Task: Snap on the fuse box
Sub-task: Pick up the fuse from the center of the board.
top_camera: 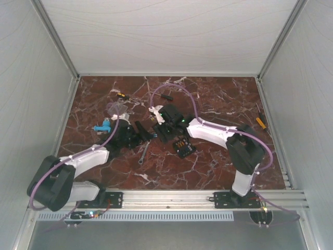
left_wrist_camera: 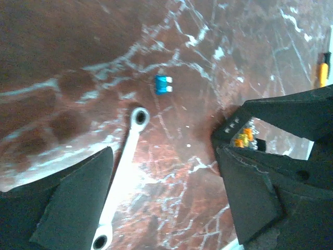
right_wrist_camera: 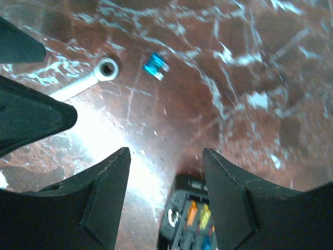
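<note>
Top: fuse box lay right of wrench, clear of both arms | Left wrist: left gripper wide, empty, above wrench, touching nothing | Right wrist: right gripper parted, empty, box right of wrench, between fingers, ungripped

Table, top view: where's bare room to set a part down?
Free: the near strip between the two arm bases, in front of the fuse box and wrench; also the far right corner, behind the screwdriver. Crowded: the middle around the fuse box and wrench, and the far left around the blue part.
</note>
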Tool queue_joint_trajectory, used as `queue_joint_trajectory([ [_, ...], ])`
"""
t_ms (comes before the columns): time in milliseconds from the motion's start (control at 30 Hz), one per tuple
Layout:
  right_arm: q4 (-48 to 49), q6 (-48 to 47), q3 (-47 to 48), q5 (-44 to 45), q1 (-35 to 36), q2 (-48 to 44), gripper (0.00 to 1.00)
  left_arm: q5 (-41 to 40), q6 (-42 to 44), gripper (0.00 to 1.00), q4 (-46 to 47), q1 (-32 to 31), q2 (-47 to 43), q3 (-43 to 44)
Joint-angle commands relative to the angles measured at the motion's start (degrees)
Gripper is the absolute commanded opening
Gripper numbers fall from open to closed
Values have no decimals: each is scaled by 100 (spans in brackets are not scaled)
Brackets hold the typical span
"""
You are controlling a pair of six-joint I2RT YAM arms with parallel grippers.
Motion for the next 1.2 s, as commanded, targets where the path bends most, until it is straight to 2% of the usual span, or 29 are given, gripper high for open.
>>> queue_joint_trajectory([
  [0, 609, -899, 478, -652, 63, 458, 56, -427, 536, 86, -414, 456, -541, -132],
  [167, 802, -1425, 913, -1113, 63, 1056, 56, -411, 555, 91, -363, 1169, -864, -500],
  [400, 805, -1847, 1548, -1271, 58, 1851, 53, -879, 668, 97, -517, 1178, -852, -517],
  [600, 602, -1977, 1810, -1233, 58, 2252, 43, -907, 679, 98, -457, 1180, -802, -532],
  [700, 445, -1988, 1753, -1275, 52, 2242, 33, -906, 689, 98, -426, 1182, -774, -543],
  [833, 84, -1852, 1641, -1347, 65, 2184, 26, -874, 679, 99, -386, 1176, -752, -565],
  [1167, -312, -1053, 647, -1034, 161, 1465, 24, -813, 670, 99, -350, 1182, -750, -566],
])
